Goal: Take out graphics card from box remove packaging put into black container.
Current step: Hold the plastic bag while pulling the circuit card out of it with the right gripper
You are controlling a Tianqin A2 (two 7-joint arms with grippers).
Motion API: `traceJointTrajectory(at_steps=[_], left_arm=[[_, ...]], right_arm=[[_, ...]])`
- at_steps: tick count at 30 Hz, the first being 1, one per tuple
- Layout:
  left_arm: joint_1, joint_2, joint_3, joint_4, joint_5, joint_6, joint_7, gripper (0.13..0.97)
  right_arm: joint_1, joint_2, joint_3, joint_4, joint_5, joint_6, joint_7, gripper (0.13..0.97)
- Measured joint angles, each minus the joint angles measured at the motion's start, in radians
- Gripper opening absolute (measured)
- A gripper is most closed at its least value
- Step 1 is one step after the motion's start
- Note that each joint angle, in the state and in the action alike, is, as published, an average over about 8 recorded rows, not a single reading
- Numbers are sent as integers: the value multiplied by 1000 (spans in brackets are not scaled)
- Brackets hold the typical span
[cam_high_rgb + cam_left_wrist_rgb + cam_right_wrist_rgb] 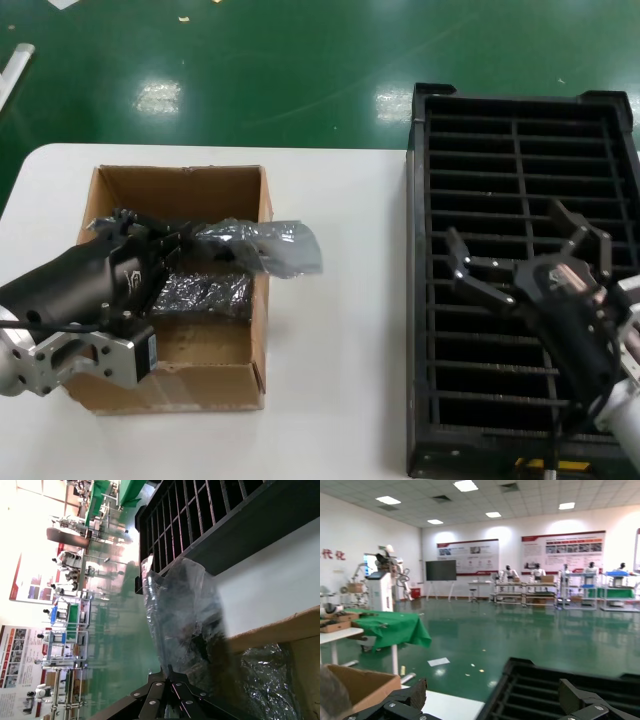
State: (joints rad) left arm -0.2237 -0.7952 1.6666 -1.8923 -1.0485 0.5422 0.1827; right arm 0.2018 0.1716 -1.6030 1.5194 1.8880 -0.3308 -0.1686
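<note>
My left gripper (185, 240) is over the brown cardboard box (110, 190), shut on one end of the smoky-grey film packaging (270, 245). The packaging sticks out across the box's right wall, over the table. In the left wrist view the fingertips (170, 672) pinch the translucent packaging (185, 615); a dark shape shows through the film, and the graphics card itself is hidden. My right gripper (510, 235) hovers open and holding nothing over the middle of the black container (520, 110). The right wrist view shows its gripper (495, 700) with jaws spread wide above the container (530, 690).
A glossy dark film bundle (205, 292) lies in the box under the left gripper. White table (340, 330) lies bare between box and container. Green floor lies beyond the table's far edge. The container's slotted dividers (200, 515) run in two columns.
</note>
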Motion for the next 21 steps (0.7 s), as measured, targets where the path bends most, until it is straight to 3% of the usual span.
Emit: traceJointTrajectory(at_steps=[8,12,21], left_arm=[[0,0,0,0,0,0,0,138],[0,0,0,0,0,0,0,138],[0,0,0,0,0,0,0,138]], right_arm=[[54,52,-78,-16,-23,-34,48,831],[59,87,-115,-12,-36,-56,73,831],[66,165,-206,35,-86,-84,159,665]])
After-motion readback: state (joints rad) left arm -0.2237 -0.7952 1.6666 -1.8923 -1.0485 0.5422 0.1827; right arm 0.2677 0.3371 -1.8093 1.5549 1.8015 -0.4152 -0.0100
